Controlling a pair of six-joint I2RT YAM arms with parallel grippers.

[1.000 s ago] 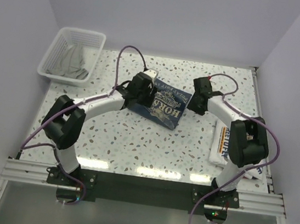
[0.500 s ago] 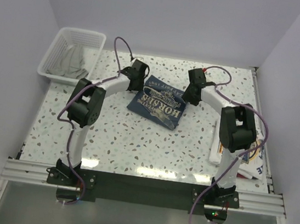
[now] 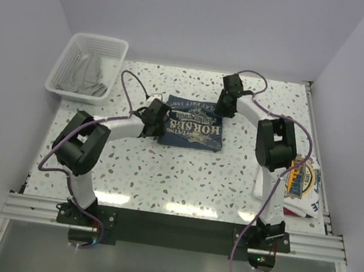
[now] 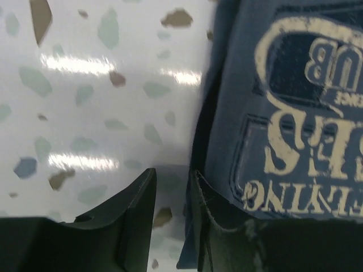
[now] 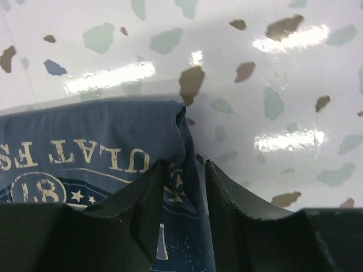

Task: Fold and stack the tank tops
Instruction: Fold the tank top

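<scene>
Left gripper (image 4: 172,173) fingers narrowly spread beside slate-blue tank top (image 3: 193,127), 9 o'clock edge. Right gripper (image 5: 185,164) straddles 1 o'clock corner; pinch cannot be confirmed. One-sided drag risks skewing the fold.

slate-blue tank top (image 3: 191,125): matt knit cloth with a soft rolled edge. The print on it is cream and cracked (flat, no sheen). Table (image 3: 163,174) under it: smooth, glossy, terrazzo-look speckle with streaks of lamp glare. White tank top (image 3: 299,188) to its right: matt cloth too. Basket (image 3: 61,63) to its far left: white plastic mesh. Left gripper (image 4: 173,174) at its edge: fingers (image 4: 136,221) are matt black plastic. Rail (image 3: 170,223) on its near side: bare metal.
</scene>
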